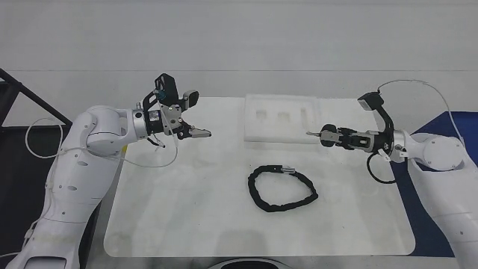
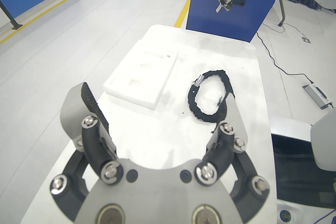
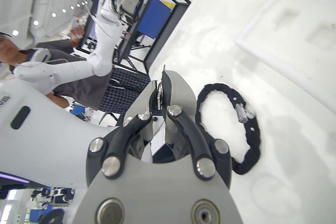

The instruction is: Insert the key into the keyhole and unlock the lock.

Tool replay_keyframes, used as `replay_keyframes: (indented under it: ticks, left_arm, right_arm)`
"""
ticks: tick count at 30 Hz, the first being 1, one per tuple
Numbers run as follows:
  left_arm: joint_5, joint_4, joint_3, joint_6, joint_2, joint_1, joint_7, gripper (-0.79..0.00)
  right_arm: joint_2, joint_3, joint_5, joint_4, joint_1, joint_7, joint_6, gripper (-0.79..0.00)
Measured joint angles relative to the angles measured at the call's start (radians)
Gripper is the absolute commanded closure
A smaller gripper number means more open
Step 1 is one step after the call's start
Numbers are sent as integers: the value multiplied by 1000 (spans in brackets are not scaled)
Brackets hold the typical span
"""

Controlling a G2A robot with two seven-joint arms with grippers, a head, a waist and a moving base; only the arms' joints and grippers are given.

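Here, the right gripper's (image 3: 160,83) fingers (image 3: 178,93) are pressed together on a small metal key (image 3: 159,96). They pinch its head flat between the pads, and the blade pokes out past the tips. In the top view that gripper (image 1: 323,133) hangs above the surface (image 1: 187,209) at the right end of a white foam tray (image 1: 282,136). The key (image 1: 312,132) points across toward the other arm.

The left gripper (image 2: 157,92) has its fingers (image 2: 73,109) spread wide with nothing between them. It hovers over the left part of the surface (image 2: 157,130), aimed toward the right gripper (image 2: 223,3).

Between the two, and touching neither, a black cloth-covered chain lock (image 1: 282,188) lies in a closed loop flat on the surface. It sits just in front of the foam tray (image 2: 162,72), on the robot's side. Its silver lock cylinder (image 3: 241,113) joins the loop's ends on the side facing the tray. The key is well apart from it. The tray has three shallow pockets and rests on the far middle of the surface.
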Motion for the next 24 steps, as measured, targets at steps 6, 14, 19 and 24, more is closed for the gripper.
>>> replay_keyframes:
  ticks: [6,14,19,24]
  left_arm:
    - [0,0,0,0,0,0,0,-785]
    - [0,0,0,0,0,0,0,-785]
    - [0,0,0,0,0,0,0,-785]
    - [0,0,0,0,0,0,0,-785]
  right_arm:
    - [6,-12,17,6,16,19,19,0]
    - [6,-11,17,6,16,18,18,0]
    - [6,-11,17,6,16,18,18,0]
    - [6,-11,17,6,16,18,18,0]
